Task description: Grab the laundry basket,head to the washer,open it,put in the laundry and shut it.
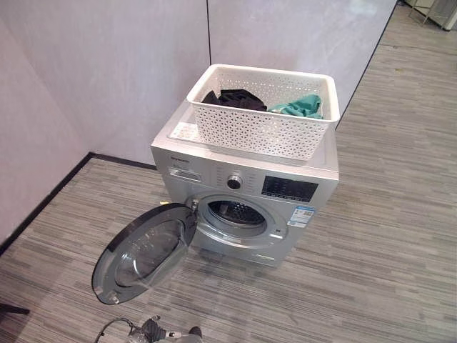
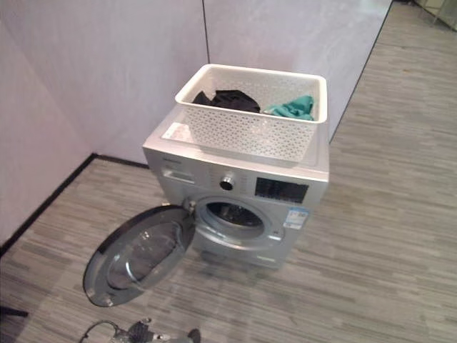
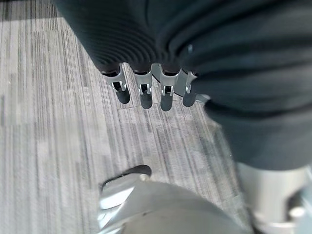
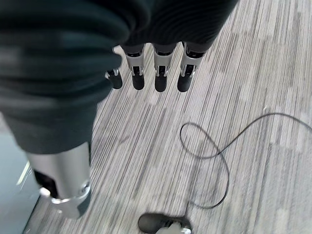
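A silver front-loading washer stands in front of me near a wall corner. Its round door is swung wide open to the left, baring the dark drum opening. On top of the washer rests a white perforated laundry basket holding a black garment and a teal one. My left hand hangs over the floor with straight fingers and holds nothing. My right hand likewise hangs over the floor, fingers straight, nothing in it.
Pale wall panels run behind and to the left of the washer, with a dark skirting along the floor. Striped grey flooring stretches to the right and in front. The open door juts out low at the front left.
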Controlling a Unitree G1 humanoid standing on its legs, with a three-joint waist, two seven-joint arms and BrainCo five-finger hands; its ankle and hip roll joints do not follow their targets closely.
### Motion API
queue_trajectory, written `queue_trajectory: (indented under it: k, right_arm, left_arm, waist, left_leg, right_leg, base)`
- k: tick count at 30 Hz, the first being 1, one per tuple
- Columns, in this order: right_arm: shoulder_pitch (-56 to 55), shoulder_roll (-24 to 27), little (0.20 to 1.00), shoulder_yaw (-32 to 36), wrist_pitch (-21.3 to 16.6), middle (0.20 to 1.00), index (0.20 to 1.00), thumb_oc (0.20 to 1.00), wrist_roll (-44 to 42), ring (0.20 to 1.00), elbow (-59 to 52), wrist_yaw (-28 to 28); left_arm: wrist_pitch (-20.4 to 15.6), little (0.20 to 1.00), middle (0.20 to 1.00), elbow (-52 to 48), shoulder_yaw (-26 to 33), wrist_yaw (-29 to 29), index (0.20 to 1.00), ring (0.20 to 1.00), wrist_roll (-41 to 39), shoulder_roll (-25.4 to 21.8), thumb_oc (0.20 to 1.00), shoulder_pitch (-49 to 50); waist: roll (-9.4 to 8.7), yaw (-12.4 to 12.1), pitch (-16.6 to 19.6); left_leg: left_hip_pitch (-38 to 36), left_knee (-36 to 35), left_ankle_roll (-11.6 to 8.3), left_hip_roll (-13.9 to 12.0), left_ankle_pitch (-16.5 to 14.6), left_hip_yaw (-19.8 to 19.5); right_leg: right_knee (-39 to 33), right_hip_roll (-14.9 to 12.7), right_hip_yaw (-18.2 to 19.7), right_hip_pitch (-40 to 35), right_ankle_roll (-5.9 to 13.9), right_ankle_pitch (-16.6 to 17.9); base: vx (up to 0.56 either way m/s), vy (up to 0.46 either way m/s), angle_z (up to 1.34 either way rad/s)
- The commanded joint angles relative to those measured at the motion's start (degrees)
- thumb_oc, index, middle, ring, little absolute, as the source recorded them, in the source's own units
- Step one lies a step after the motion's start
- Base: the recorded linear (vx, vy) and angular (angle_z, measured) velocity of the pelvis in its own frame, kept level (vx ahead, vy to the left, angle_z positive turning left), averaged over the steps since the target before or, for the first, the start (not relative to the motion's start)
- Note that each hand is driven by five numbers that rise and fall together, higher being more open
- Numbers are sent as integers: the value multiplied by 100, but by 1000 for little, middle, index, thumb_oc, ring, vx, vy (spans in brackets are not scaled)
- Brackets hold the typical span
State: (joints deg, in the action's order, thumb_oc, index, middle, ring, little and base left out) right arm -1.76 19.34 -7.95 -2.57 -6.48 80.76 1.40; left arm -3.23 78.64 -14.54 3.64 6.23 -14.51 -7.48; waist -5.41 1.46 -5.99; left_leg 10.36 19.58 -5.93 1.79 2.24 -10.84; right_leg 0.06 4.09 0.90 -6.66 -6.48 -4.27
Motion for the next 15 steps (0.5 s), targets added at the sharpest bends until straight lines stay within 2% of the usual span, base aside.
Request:
queue_trajectory:
  k: [1, 3, 4, 5, 6, 8, 10, 13, 15]
  right_arm:
    - [-188, 269, 1000, 95, -33, 1000, 1000, 1000, -134, 1000, -50, 135]
    - [-181, 302, 1000, 126, -31, 1000, 1000, 1000, -151, 1000, -46, 161]
    - [-144, 358, 1000, 186, -29, 1000, 1000, 1000, -178, 1000, -51, 212]
    - [-97, 377, 1000, 184, -41, 1000, 1000, 1000, -199, 1000, -73, 247]
    - [-96, 376, 1000, 184, -41, 1000, 1000, 1000, -199, 1000, -72, 247]
    - [-2, 384, 1000, 112, -68, 1000, 1000, 1000, -212, 1000, -122, 351]
    - [7, 361, 1000, 102, -90, 1000, 1000, 1000, -229, 1000, -158, 374]
    - [5, 325, 1000, 92, -84, 1000, 1000, 1000, -206, 1000, -167, 369]
    - [42, 215, 1000, 37, -66, 1000, 1000, 1000, -109, 1000, -167, 368]
  left_arm:
    - [-7, 1000, 1000, 134, 32, 86, 1000, 1000, -261, 34, 1000, -1]
    - [-12, 1000, 1000, 126, 34, 106, 1000, 1000, -296, 56, 1000, -11]
    - [-21, 1000, 1000, 135, 36, 131, 1000, 1000, -301, 67, 1000, -15]
    - [-18, 1000, 1000, 137, 15, 147, 1000, 1000, -296, 61, 1000, -19]
    - [-18, 1000, 1000, 138, 15, 148, 1000, 1000, -296, 61, 1000, -20]
    - [-26, 1000, 1000, 143, -50, 184, 1000, 1000, -285, 18, 1000, -7]
    - [-24, 1000, 1000, 121, -57, 184, 1000, 1000, -268, -1, 1000, 4]
    - [-39, 1000, 1000, 107, -54, 169, 1000, 1000, -258, -7, 1000, 35]
    - [-66, 1000, 1000, 123, 9, 186, 1000, 1000, -286, -19, 1000, 100]
  waist:
    - [147, 96, 28]
    - [154, 106, 13]
    - [215, 92, -3]
    - [241, 58, -50]
    - [234, 52, -53]
    - [290, -39, -116]
    - [324, -75, -90]
    - [343, -110, -19]
    - [307, -170, 205]
  left_leg:
    - [-295, 45, 405, 263, -641, 145]
    - [-137, -129, 408, 204, -609, 297]
    - [220, -589, 389, 53, -254, 489]
    - [381, -786, 371, -10, -51, 527]
    - [369, -800, 372, -7, -45, 536]
    - [784, -1363, 298, -271, 324, 527]
    - [770, -1530, 259, -390, 461, 631]
    - [761, -1407, 243, -429, 591, 689]
    - [703, -1165, 355, -315, 432, 665]
  right_leg:
    - [211, 87, 547, 292, 644, 12]
    - [231, 48, 490, 298, 648, -41]
    - [248, 71, 448, 268, 654, -112]
    - [302, 122, 490, 251, 662, -159]
    - [310, 116, 496, 250, 662, -167]
    - [372, 218, 725, 120, 662, -377]
    - [327, 217, 835, -33, 678, -456]
    - [252, 149, 901, -209, 693, -531]
    - [152, -171, 1054, -349, 875, -549]
  base:
    - [33, -12, -5]
    - [50, 23, 10]
    - [116, 48, 28]
    - [108, 37, 41]
    - [146, 50, 27]
    - [215, 93, -14]
    - [229, 127, -50]
    - [216, 175, -55]
    - [311, 325, -29]
